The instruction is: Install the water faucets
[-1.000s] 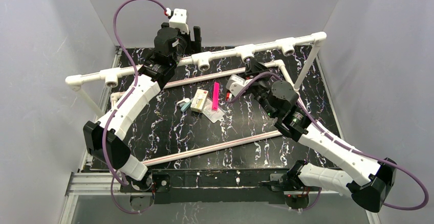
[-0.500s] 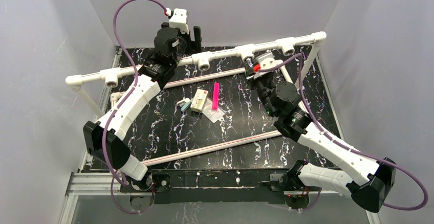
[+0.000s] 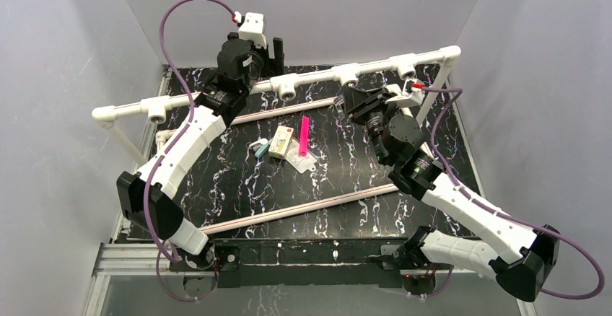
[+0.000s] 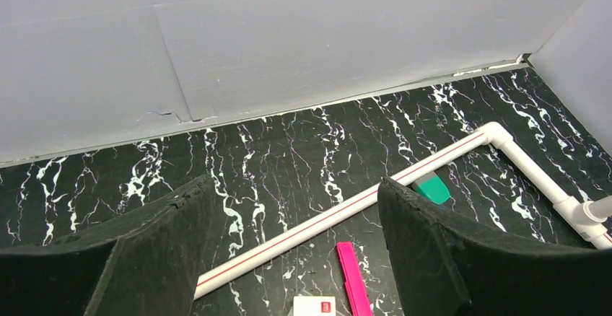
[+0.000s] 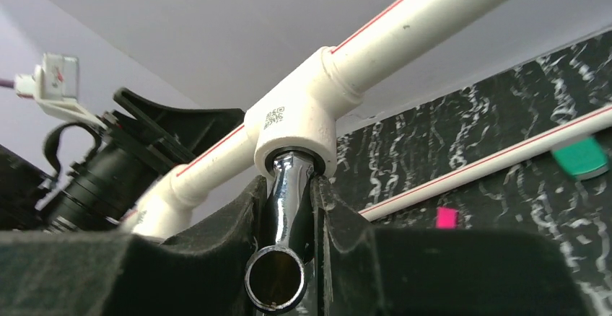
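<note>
Top view: right gripper (image 3: 353,98) at the rail (image 3: 216,94)'s tee socket (image 3: 348,75); left gripper (image 3: 275,49) hangs beyond the rail.
Left wrist: jaws wide, empty.
Right wrist: jaws clamped on faucet (image 5: 283,211), its end inside the tee socket; twist along the socket's axis, no side load.

One faucet (image 5: 287,200); four white tee sockets (image 3: 289,85) in view; one pink strip (image 3: 304,135) — one green piece (image 4: 433,188); one box (image 3: 281,141).
</note>
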